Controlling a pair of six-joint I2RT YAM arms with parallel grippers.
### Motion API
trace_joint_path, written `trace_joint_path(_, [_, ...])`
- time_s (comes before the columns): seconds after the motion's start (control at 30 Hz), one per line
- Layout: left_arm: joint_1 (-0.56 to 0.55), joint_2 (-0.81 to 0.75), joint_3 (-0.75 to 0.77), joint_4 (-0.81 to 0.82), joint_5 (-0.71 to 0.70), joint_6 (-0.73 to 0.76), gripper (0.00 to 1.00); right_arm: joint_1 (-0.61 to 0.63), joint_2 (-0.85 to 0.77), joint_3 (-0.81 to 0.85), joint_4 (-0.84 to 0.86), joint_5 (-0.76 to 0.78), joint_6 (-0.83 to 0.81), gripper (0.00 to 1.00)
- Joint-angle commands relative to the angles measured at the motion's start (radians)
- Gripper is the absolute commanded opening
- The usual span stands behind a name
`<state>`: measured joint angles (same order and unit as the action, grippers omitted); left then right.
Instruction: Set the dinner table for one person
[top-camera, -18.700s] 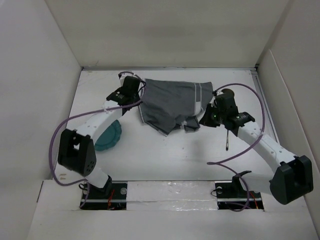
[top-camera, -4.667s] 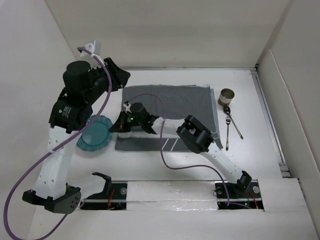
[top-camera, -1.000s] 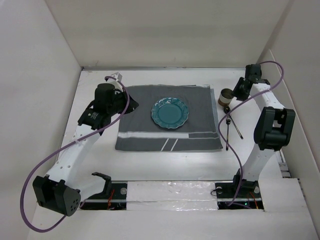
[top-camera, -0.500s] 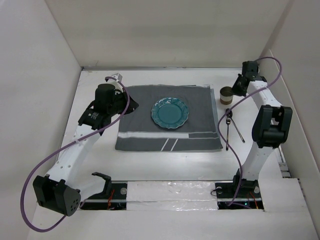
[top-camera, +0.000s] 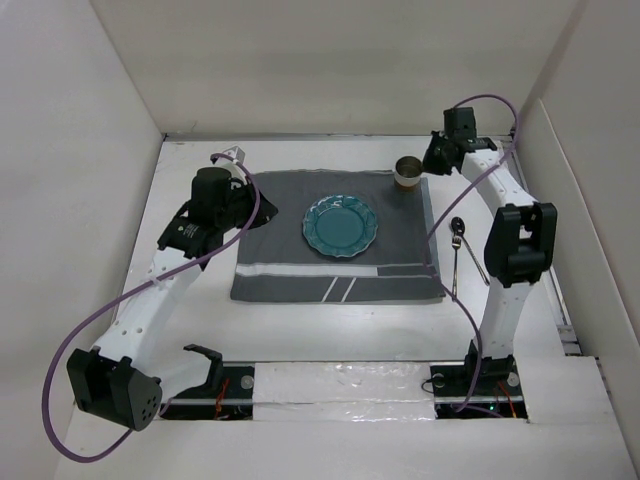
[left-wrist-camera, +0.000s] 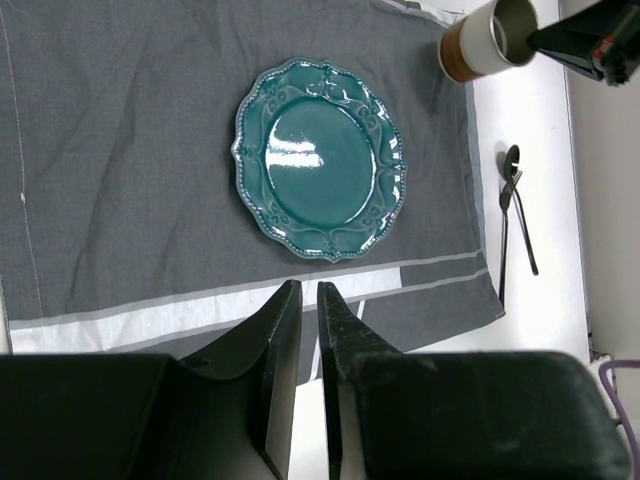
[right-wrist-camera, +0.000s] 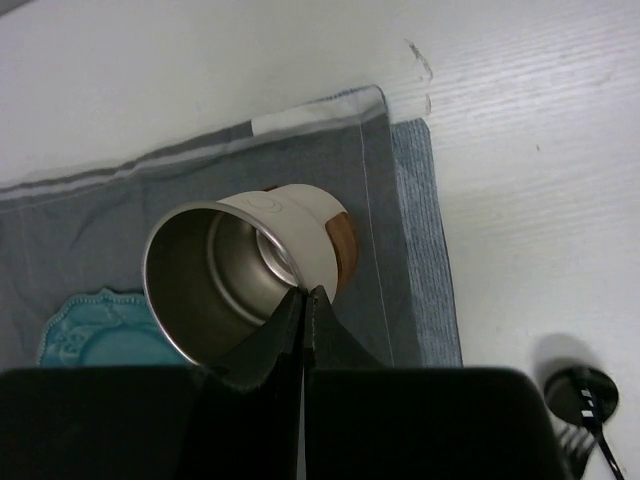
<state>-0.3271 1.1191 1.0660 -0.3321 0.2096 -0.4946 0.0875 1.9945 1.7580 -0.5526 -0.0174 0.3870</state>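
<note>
A dark grey mat (top-camera: 300, 250) with white stripes lies on the white dinner table (top-camera: 330, 330). A teal plate (top-camera: 341, 226) sits on the mat, also in the left wrist view (left-wrist-camera: 320, 160). My right gripper (top-camera: 428, 160) is shut on the rim of a white and brown cup (top-camera: 408, 172) with a metal inside, over the mat's far right corner; the right wrist view shows the fingers pinching the cup's wall (right-wrist-camera: 290, 240). A spoon and fork (top-camera: 458, 255) lie right of the mat. My left gripper (left-wrist-camera: 309, 290) is slightly open and empty, above the mat's left side.
White walls enclose the table on the left, back and right. The arm bases stand at the near edge. A purple cable (top-camera: 110, 310) hangs along the left arm.
My right gripper has carried the cup leftward, from the bare table right of the mat to the mat's far right corner. The left arm has risen and shifted a little.
</note>
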Motion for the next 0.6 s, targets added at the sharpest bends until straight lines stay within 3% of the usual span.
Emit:
trace_joint_path(0.0, [-0.004,-0.010,-0.012,0.033,-0.006,-0.007,0.11,-0.011,0.071,0.099,0.020,-0.035,0.013,0.00])
trace_joint_path(0.23, [-0.004,-0.015,-0.032,0.038,-0.006,-0.016,0.11,-0.002,0.122,0.135,0.000,-0.036,0.009,0.03])
trace_joint_path(0.27, [-0.004,-0.015,-0.032,0.038,-0.004,-0.016,0.11,-0.002,0.121,0.121,-0.001,-0.033,0.007,0.09])
trace_joint_path(0.3, [-0.004,-0.016,-0.034,0.039,-0.003,-0.018,0.11,-0.002,0.116,0.112,-0.001,-0.033,0.006,0.24])
trace_joint_path(0.4, [-0.004,-0.016,-0.031,0.038,0.002,-0.021,0.13,-0.002,0.087,0.092,-0.015,-0.033,0.010,0.45])
trace_joint_path(0.57, [-0.004,-0.015,-0.017,0.027,0.008,-0.013,0.14,-0.031,-0.071,-0.030,-0.003,-0.015,0.015,0.52])
